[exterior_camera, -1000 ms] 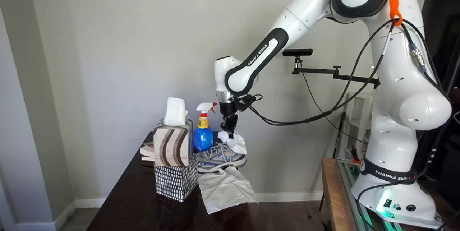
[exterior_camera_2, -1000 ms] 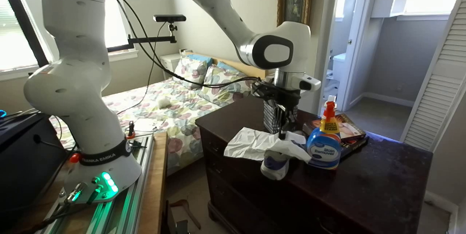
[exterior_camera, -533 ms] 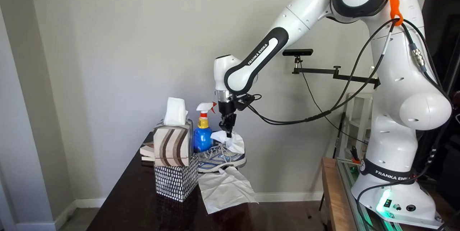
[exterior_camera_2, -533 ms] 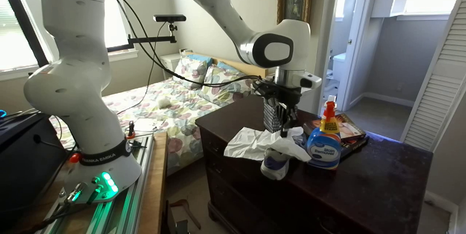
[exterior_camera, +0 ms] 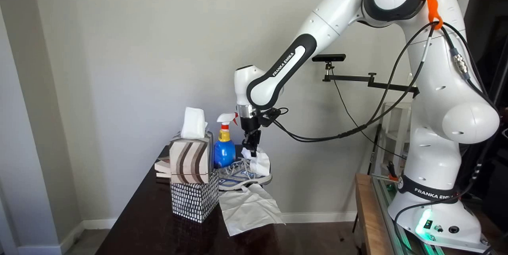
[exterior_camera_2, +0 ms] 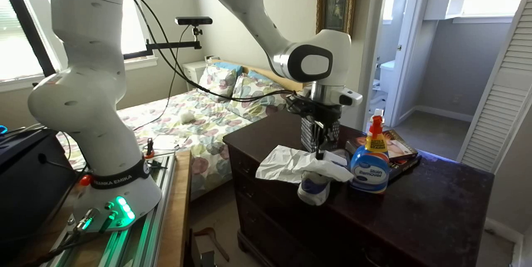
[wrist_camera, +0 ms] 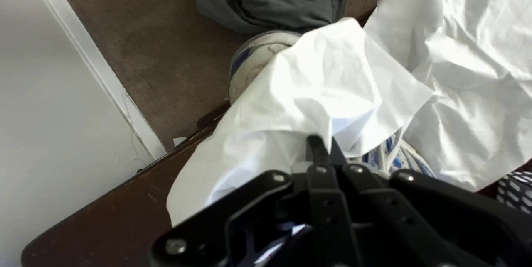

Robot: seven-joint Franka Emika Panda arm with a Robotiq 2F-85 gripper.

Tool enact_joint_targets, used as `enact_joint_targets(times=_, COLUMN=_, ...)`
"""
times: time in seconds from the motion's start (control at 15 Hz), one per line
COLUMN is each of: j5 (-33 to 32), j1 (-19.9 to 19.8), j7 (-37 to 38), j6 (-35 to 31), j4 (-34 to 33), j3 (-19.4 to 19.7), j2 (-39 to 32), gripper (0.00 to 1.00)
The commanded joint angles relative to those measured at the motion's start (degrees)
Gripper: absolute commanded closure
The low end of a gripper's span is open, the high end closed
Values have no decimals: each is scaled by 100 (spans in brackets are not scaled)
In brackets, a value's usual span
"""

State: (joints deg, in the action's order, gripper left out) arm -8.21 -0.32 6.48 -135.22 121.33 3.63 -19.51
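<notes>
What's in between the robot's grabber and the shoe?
A white sheet, draped over the shoe. The wrist view shows it: the gripper pinches the sheet, and bits of shoe peek out past its edges.

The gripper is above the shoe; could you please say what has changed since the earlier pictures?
The gripper has come down slightly, and the upper sheet of paper has sunk with it. Nothing was visibly grasped or released. The shoe, lower sheet, spray bottle and tissue box stayed put.
</notes>
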Motion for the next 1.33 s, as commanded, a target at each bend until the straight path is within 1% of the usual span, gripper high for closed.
enact_joint_targets(times=0.0, j5=0, j1=33, j7=53, j6=-154, j4=5, j3=3, j2=-137, gripper=100)
enact_joint_targets(times=0.53, j5=32, j1=45, j7=83, j6=-655, j4=-9, j3=21, j2=-397, gripper=100)
enact_joint_targets(times=0.93, j5=-129, j1=230, j7=641, j6=-815, j4=-127, j3=220, j2=-638, gripper=100)
enact_joint_targets(times=1.27, j5=-121, j1=329, j7=885, j6=-776, j4=-178, j3=306, j2=-668, gripper=100)
